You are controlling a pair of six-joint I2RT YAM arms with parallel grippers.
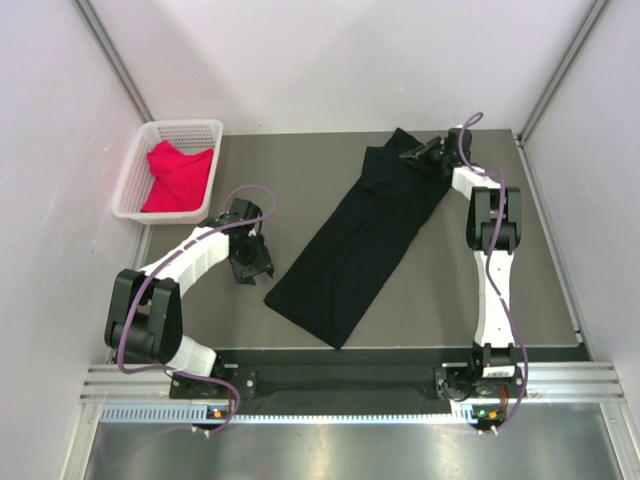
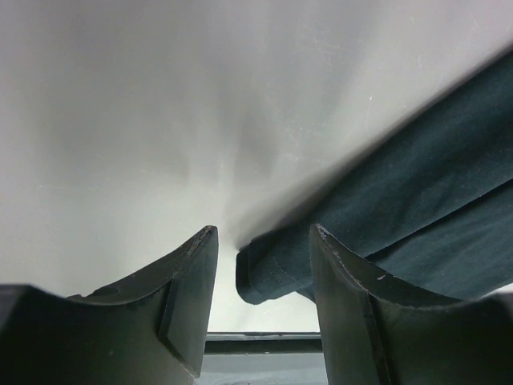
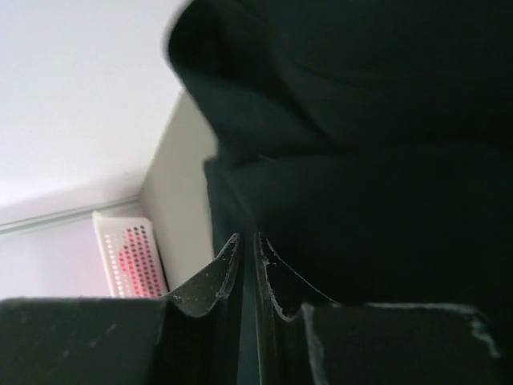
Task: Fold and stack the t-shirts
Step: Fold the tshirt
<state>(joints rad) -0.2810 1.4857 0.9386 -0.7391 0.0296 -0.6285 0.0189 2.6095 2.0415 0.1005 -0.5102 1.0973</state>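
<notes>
A black shirt [image 1: 360, 235] is lying as a long diagonal strip on the table [image 1: 450, 290]. The right gripper [image 1: 415, 155] is pinching its far end, fingers almost together on the cloth. The left gripper [image 1: 252, 270] is hovering just left of its near end, fingers apart, holding nothing. A red shirt [image 1: 178, 178] is sitting crumpled in a basket [image 1: 135, 180], well left of the black shirt.

The black t-shirt [image 1: 355, 250] is soft matt cloth, tabletop [image 1: 285, 160] smooth matt, basket [image 1: 131, 172] white plastic (red-pink t-shirt [image 1: 178, 178]: cloth too)
</notes>
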